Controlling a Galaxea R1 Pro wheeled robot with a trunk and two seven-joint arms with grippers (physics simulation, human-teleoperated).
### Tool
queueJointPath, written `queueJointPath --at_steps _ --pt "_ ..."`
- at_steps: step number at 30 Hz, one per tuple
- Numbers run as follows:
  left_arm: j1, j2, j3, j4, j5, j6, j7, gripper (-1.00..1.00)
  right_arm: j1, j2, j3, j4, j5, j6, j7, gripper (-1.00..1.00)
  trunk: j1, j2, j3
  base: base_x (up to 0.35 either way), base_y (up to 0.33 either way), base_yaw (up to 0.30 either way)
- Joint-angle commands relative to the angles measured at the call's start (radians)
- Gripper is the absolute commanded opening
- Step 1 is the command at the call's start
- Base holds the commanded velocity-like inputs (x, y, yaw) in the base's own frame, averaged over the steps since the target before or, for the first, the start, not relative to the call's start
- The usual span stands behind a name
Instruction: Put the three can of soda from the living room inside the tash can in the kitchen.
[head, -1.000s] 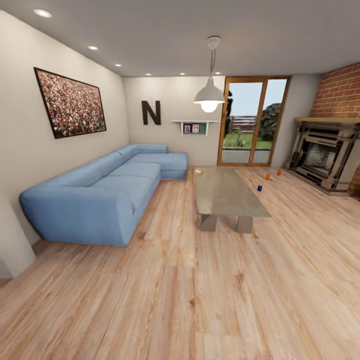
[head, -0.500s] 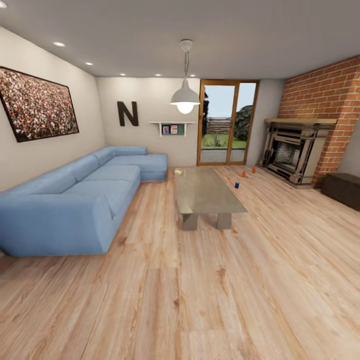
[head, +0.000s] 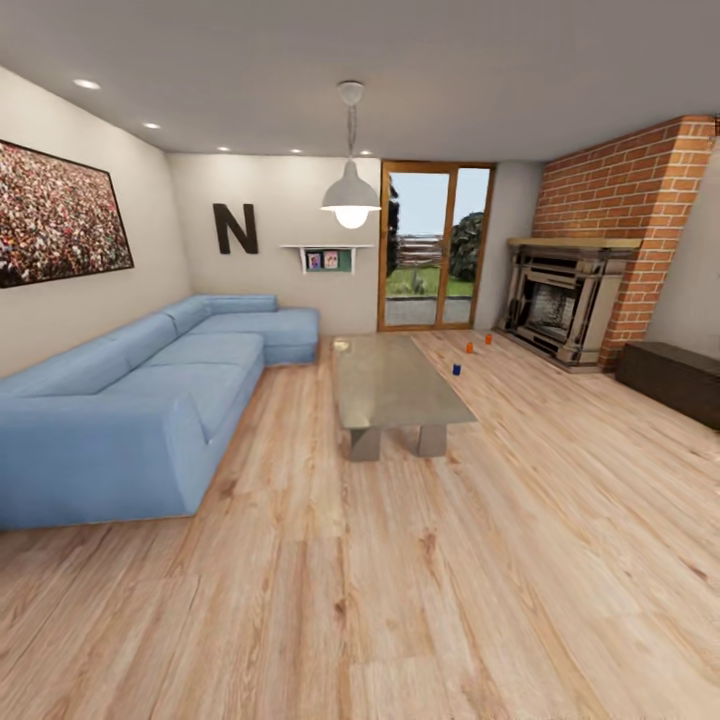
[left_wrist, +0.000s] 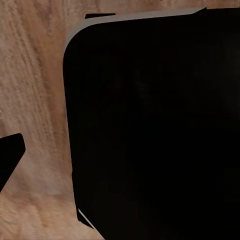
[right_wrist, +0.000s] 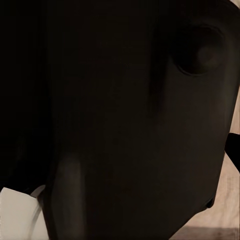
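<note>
Cans far off across the living room floor.
Blue can (head: 456, 369) and two orange cans (head: 478, 343) stand between table (head: 395, 380) and fireplace (head: 560, 310); driving in could topple them. Claws' state: can't tell.

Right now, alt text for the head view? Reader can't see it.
Three soda cans, two orange and one blue, stand far off on the wood floor between a glass-topped table and a fireplace under a brick chimney. A blue corner sofa fills the left side, glass doors at the back.
</note>
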Motion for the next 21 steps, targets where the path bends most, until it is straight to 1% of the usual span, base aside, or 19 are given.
queueJointPath --at_steps 1,21 --pt "0.0 0.0 0.0 0.0 0.0 0.0 0.0 1.0 0.0 0.0 0.0 0.0 0.0 0.0 0.0 1.0 0.0 0.0 0.0 0.0 0.0 -0.233" --pt "0.0 0.0 0.0 0.0 0.0 -0.001 0.0 1.0 0.0 -0.001 0.0 0.001 0.0 0.0 0.001 1.0 0.0 0.0 0.0 0.0 0.0 -0.278"
